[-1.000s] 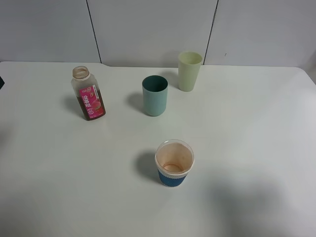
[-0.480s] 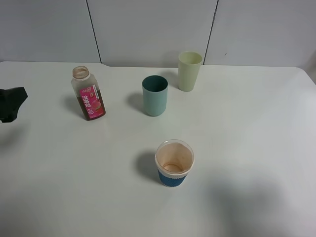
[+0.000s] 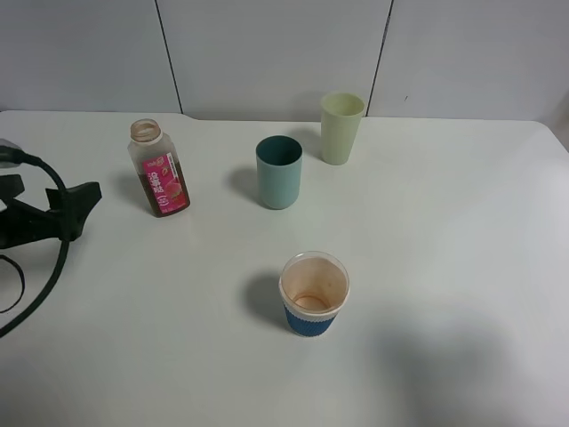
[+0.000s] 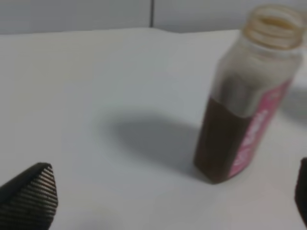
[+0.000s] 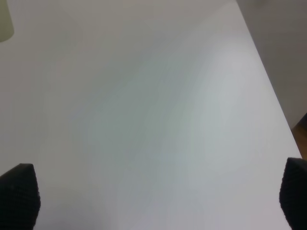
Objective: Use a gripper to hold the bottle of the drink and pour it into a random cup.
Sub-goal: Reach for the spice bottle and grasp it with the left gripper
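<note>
Here, on a white table (image 3: 444,249), the bottle (image 3: 160,178) is seen standing upright and uncapped towards the far left, its pink-red label turned to the front. The drink (image 4: 223,139), a brown liquid, is shown filling the lower part of the bottle, while the shoulder and neck above it are left clear. The left gripper (image 4: 171,191) is pictured low over the table at the left edge of the overhead view, with a black cable (image 3: 53,258) looped beside it. Its jaws are spread wide and nothing is held between them. The bottle is seen just ahead of the dark fingertips (image 4: 36,189) and apart from them, not yet enclosed. The cup (image 3: 279,173), a teal tumbler with a darker inside, is placed upright to the right of the bottle, well apart from it. A pale yellow-green tumbler (image 3: 341,127) is set just behind the cup and to its right, and a white paper cup (image 3: 313,295) with a blue sleeve is found nearer the front, its inside stained brown. The right gripper (image 5: 158,194) is caught only by its own wrist camera, its jaws likewise held wide over bare table near the table's edge, with nothing gripped.
</note>
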You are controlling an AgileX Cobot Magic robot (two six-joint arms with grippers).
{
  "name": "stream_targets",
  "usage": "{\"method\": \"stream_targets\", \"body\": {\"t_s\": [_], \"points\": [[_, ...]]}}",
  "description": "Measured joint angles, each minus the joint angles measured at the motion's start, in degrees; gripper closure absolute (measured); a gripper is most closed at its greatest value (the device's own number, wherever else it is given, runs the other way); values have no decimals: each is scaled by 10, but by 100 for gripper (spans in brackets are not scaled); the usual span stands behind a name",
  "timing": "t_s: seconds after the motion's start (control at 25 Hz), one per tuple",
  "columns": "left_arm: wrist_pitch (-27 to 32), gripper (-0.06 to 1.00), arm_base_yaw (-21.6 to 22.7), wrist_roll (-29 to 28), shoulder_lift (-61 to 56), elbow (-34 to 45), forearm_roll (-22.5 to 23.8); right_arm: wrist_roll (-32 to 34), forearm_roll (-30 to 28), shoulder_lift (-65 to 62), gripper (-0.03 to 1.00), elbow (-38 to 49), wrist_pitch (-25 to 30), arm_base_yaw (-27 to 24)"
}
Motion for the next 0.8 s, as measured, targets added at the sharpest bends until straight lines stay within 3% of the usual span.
{"method": "stream_targets", "body": {"t_s": [0.36, 0.8], "points": [[-176, 1, 0, 36, 171, 17, 10, 0, 0, 0, -3, 0, 0, 0], [-192, 4, 0, 106, 302, -32, 33, 0, 0, 0, -3, 0, 0, 0]]}}
